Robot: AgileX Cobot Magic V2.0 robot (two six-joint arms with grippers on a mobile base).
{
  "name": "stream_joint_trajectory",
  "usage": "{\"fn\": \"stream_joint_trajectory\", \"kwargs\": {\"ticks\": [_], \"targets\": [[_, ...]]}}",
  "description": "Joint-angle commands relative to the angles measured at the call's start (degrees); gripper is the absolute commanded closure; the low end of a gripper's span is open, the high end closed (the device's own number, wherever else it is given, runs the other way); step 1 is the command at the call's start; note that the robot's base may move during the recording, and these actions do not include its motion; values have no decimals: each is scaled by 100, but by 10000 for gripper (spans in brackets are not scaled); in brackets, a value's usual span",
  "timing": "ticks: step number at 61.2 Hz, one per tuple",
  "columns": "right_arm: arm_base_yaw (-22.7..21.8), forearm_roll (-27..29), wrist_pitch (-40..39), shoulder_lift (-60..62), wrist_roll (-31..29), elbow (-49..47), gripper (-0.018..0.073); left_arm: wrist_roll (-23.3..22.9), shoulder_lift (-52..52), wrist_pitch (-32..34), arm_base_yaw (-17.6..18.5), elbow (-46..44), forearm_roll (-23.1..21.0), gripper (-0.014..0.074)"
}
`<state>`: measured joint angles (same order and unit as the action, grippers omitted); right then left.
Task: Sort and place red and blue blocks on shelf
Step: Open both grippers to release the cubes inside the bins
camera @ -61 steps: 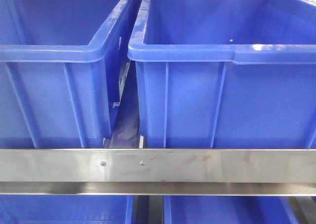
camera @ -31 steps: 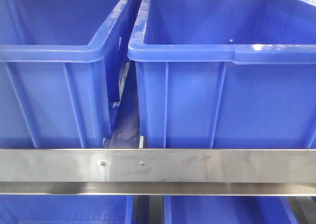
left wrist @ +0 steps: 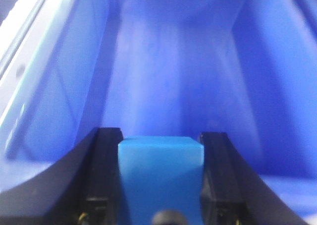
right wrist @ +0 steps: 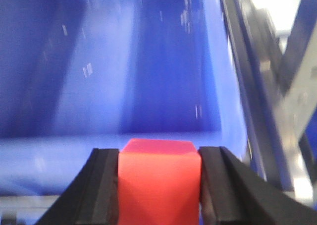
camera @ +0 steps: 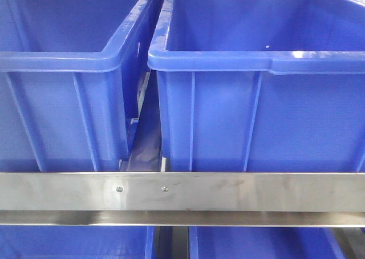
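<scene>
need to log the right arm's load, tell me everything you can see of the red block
The red block shows only in the right wrist view: a small matte cube, solid bright red-orange, no markings, plastic or foam by its look. It sits upright and square, clamped between the right gripper's two black fingers, which press its left and right faces. A blue bin lies blurred beyond it.

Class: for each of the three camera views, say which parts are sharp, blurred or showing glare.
Front view: sharp, glare on the brushed steel shelf rail. Left wrist view: soft throughout, bright blue cube clearest. Right wrist view: background streaked, bright red cube fairly crisp.
</scene>
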<state>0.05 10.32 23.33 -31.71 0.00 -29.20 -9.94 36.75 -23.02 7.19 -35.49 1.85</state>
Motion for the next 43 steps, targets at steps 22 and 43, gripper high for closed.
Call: {"fn": "stream_joint_trajectory", "kwargs": {"ticks": [22,43], "targets": [[135,31,-645,-2064,-45,-1828,501,-53,1690,1029,23,-1169,-41,461],[512,31,-749,-3541,-45,-2818,501,-53,3067,1058,23,-1936,-41,461]]}}
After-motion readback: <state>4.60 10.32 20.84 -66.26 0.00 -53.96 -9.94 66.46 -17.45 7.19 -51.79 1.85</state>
